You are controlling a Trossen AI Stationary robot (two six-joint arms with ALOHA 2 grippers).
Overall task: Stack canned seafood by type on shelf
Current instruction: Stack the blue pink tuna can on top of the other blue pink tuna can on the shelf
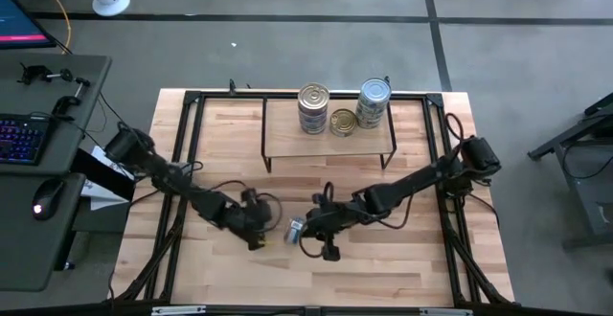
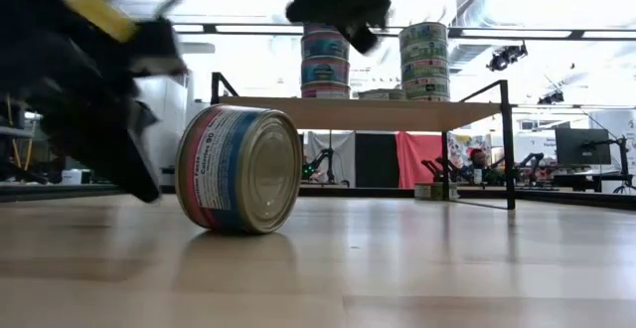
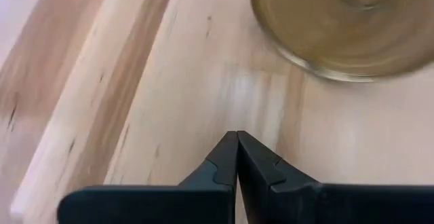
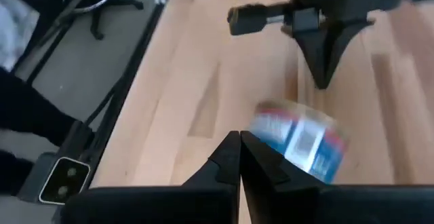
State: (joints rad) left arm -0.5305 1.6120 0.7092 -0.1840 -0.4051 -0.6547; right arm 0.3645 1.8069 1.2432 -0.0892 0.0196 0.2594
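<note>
1. The loose tin [image 2: 239,169] lies on its curved side on the wooden surface [image 1: 383,268], in front of the shelf [image 1: 326,136], between the two claws and held by neither.
2. Its short axis lies level, with one flat end facing the low camera, so it can roll.
3. The left claw [image 3: 237,149] is pinched shut and empty, as is the right claw [image 4: 240,149].
4. To do this well, I judge a claw should open wide, tip the tin flat, then grip across its rim.
5. Tin stacks [image 1: 313,108] wait on the shelf.
</note>
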